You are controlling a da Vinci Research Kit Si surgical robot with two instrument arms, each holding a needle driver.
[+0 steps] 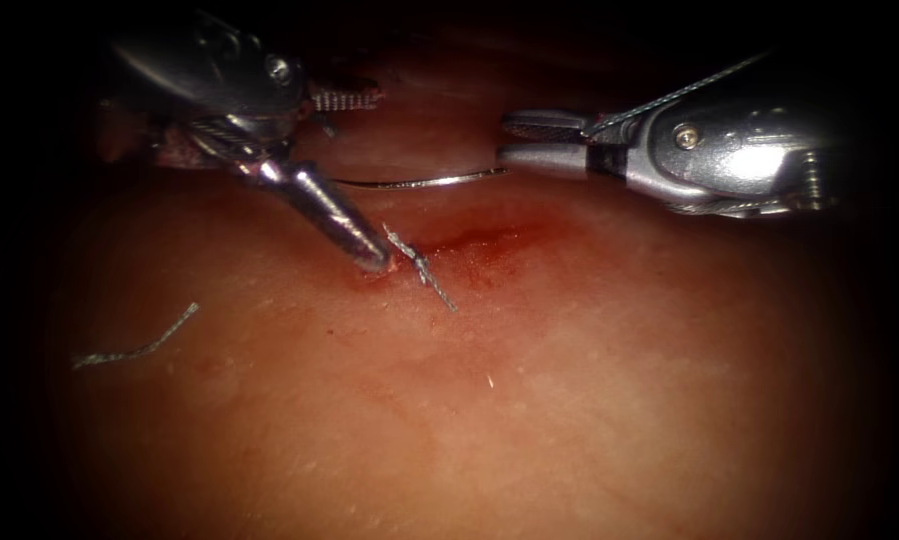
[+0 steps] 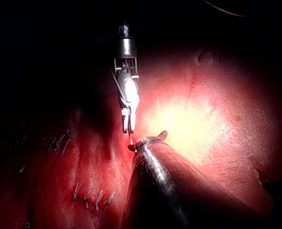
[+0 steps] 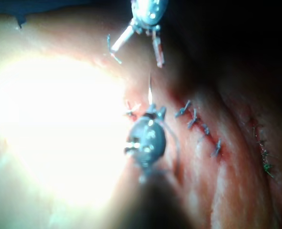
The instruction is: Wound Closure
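While the left tool (image 1: 369, 255) has its jaws spread open, one tip at the tissue (image 1: 569, 400) at the cut's (image 1: 469, 245) left end, holding nothing I can make out, the right tool (image 1: 529, 140) hovers farther right, jaws slightly parted, gripping the curved needle (image 1: 419, 182) at one end, clear above the tissue. A thread stub (image 1: 421, 265) stands beside the left tip; a cut thread end (image 1: 139, 345) lies far left. Near tissue is open.

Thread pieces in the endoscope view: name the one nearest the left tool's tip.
The short thread piece beside the left tool, by the red fluid. The other loose thread piece lies far off to the picture's left.
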